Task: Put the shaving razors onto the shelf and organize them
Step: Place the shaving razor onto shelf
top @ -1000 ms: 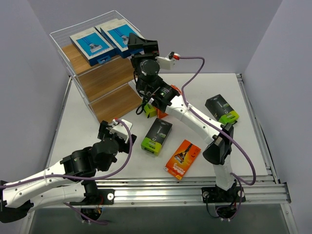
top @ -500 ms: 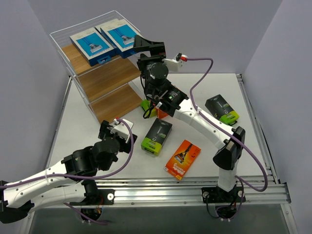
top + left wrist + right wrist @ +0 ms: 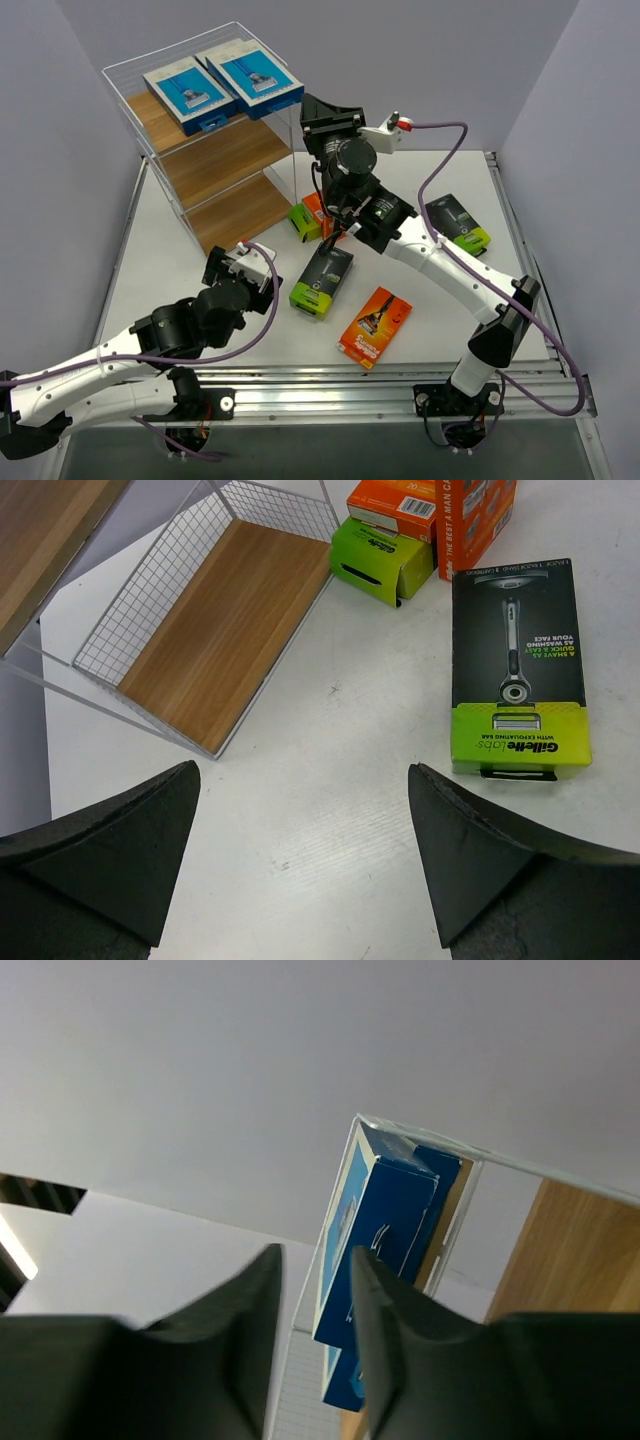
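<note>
The shelf (image 3: 215,160) stands at the back left with two blue-and-white shaving razors (image 3: 222,78) lying side by side on its top board. My right gripper (image 3: 312,110) hovers just right of that top tier, jaws a narrow gap apart and empty. In the right wrist view the right gripper (image 3: 317,1255) faces the blue packs (image 3: 385,1230) end-on. Well above the table, my left gripper (image 3: 218,268) is wide open and empty. The left wrist view shows the left gripper (image 3: 302,770) above bare table, a black-and-green pack (image 3: 512,660) just ahead on the right.
On the table lie a black-and-green pack (image 3: 322,280), an orange pack (image 3: 375,327) and another black-and-green pack (image 3: 456,224). A green pack (image 3: 303,222) and an orange one (image 3: 318,208) sit by the shelf's foot. The lower shelf boards (image 3: 230,620) are bare.
My right gripper has pulled back to the right, away from the shelf's top tier, and its jaws have narrowed. The right-hand blue pack stays on the top board. The left arm has hardly moved.
</note>
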You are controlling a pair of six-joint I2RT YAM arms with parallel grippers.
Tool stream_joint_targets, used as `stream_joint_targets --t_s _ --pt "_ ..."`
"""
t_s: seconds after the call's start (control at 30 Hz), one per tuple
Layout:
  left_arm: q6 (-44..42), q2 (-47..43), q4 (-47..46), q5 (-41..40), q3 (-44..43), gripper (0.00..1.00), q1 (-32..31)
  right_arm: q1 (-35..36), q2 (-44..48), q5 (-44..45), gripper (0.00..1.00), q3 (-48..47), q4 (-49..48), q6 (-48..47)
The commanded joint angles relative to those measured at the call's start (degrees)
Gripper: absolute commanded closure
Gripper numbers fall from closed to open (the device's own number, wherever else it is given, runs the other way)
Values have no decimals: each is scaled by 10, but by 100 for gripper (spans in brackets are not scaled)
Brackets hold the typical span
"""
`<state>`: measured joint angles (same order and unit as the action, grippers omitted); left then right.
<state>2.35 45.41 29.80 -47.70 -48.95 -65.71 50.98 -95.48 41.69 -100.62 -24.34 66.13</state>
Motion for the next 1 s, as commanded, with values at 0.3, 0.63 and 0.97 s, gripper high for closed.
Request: stream_joint_targets --t_s 0.3,0.63,0.97 --pt "3 3 -5 2 -11 6 12 -4 7 -60 91 -41 46 -111" --pt "2 0 -5 6 -11 6 16 -4 -61 -106 88 -104 68 -110" --pt "2 -3 -5 10 -11 6 17 -4 -95 -123 87 -132 63 -105"
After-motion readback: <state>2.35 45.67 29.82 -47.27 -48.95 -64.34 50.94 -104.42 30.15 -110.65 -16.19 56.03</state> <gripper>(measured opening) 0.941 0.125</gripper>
